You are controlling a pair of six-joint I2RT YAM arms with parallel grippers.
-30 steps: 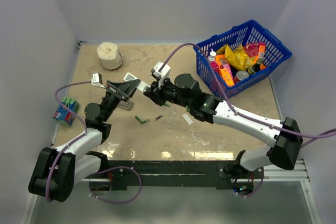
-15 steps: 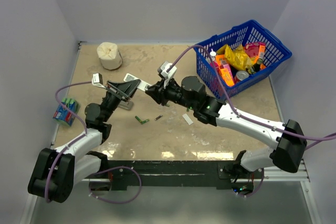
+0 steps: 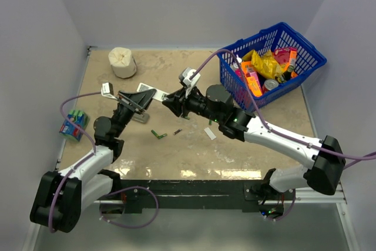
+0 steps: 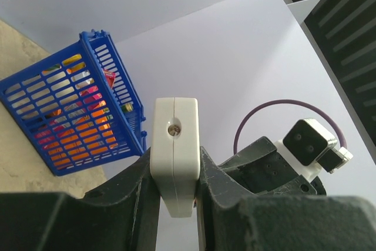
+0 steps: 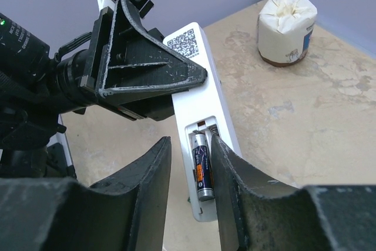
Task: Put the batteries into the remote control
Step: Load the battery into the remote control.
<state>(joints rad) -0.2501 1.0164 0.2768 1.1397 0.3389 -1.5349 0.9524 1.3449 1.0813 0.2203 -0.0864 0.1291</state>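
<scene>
At the centre of the top external view, the left gripper (image 3: 139, 100) and the right gripper (image 3: 170, 101) meet nose to nose above the table (image 3: 194, 157). The left gripper is clenched on the remote control (image 3: 150, 93), which is held clear of the tabletop and points toward the right gripper. Three loose batteries (image 3: 157, 135) lie on the table just below the grippers, two green ones end to end and a dark one slightly apart from them. A small white flat piece (image 3: 210, 133) lies to their right. A blue basket (image 3: 307, 51) of packaged goods occupies the upper right, a white paper roll (image 3: 122, 62) the upper left, and a wrapped pack of green cells (image 3: 72, 124) the left edge.

Left wrist view: the remote control stands at frame centre, its narrow end toward the camera, pinched on both sides by the black fingers (image 4: 136, 189). The basket shows at the left, and the right arm's wrist camera (image 4: 310, 141) at the right.

Right wrist view: the remote control runs from upper centre to lower centre, back side up, with a QR label (image 5: 182, 40) near its upper end. One dark battery (image 5: 201, 171) with an orange band lies in the open compartment at the lower end. The right gripper is released: its two fingers (image 5: 148, 186) stand parted, one on each side of the compartment end. Contact with the remote control cannot be determined.
</scene>
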